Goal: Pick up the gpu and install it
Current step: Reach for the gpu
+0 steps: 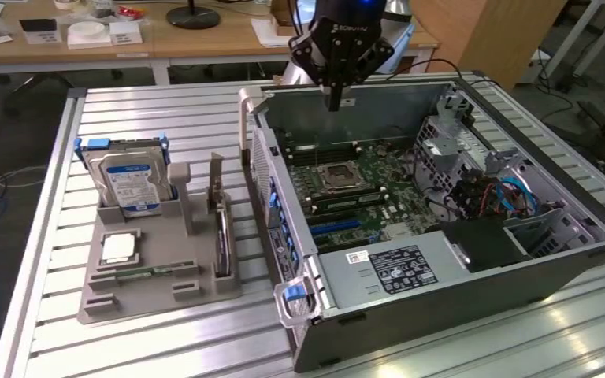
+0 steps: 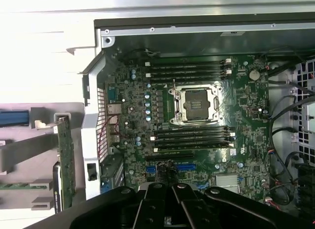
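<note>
Pincer [image 1: 335,101] was seen clenched on nothing above the open computer case [image 1: 471,303], well apart from the gpu [image 1: 218,206], which was stood on edge in the grey holder [image 1: 139,298] just beside the case. It was judged that the card could be knocked against the case wall when lifted. One hard drive [image 1: 129,177], one gpu and one case were counted.

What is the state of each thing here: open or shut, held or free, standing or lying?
tool, shut, empty, hanging over the open case.
gpu, free, standing on edge in the grey holder, not yet picked up.
hard drive, standing upright in the holder.
computer case, lying on its side, side panel off.
CPU socket, uncovered, no cooler on it.
</note>
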`<state>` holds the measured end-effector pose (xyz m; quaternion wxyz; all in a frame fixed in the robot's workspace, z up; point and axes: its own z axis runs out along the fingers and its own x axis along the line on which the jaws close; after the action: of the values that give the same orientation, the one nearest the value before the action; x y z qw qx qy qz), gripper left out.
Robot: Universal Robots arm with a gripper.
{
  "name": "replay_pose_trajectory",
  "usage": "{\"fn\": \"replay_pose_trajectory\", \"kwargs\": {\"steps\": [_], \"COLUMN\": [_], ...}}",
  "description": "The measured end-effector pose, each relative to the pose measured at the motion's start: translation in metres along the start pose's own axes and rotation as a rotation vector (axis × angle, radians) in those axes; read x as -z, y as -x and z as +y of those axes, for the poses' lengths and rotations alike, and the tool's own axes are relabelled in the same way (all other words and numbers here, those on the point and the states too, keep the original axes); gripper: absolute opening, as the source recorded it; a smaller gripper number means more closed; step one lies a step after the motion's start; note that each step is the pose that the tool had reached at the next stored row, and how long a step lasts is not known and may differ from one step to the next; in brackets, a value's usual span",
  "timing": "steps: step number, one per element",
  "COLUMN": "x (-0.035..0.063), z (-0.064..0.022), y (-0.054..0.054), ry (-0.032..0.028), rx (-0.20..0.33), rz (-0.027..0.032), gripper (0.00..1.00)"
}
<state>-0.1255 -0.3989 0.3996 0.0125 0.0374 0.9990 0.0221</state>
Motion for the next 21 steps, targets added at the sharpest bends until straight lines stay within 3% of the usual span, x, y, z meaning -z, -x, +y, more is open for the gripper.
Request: {"fn": "replay_pose_trajectory", "kwargs": {"steps": [21], "x": [-0.0004], "z": [-0.0018], "y": [-0.024], "ry": [0.0], "rx": [0.0], "rz": [0.0001], "gripper": [0.11]}}
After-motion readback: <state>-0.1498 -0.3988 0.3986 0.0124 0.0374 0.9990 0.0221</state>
